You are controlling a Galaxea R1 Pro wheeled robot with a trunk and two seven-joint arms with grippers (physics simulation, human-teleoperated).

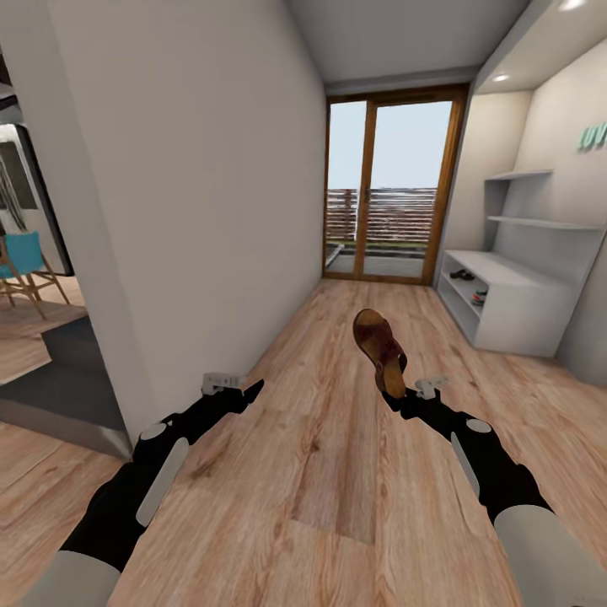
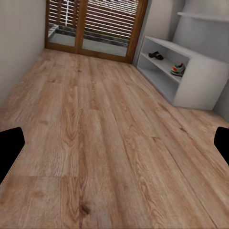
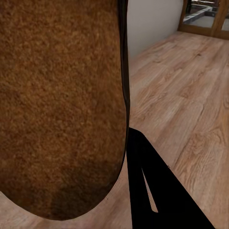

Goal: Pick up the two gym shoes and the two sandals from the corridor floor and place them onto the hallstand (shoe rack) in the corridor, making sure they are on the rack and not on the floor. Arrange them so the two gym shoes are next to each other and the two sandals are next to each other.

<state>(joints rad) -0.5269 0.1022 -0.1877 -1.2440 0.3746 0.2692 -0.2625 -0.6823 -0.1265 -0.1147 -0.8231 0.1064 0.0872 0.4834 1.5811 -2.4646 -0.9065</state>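
My right gripper (image 1: 398,394) is shut on the heel end of a dark brown sandal (image 1: 379,347), holding it upright above the corridor floor (image 1: 337,472). Its tan-brown surface (image 3: 57,105) sits close in the right wrist view, with one black finger (image 3: 152,191) beside it. My left gripper (image 1: 249,391) hangs open and empty over the floor, its fingers (image 2: 10,148) wide apart. The pale-grey hallstand (image 1: 514,316) stands far right. Another sandal (image 2: 156,55) lies on its upper tier and a multicoloured gym shoe (image 2: 177,69) beside it on the same tier.
A wood-framed glass door (image 1: 392,185) closes the corridor's far end. A white wall (image 1: 194,211) runs along the left, with dark grey steps (image 1: 59,379) and a blue chair (image 1: 24,257) beyond its corner. Open floor lies between me and the hallstand.
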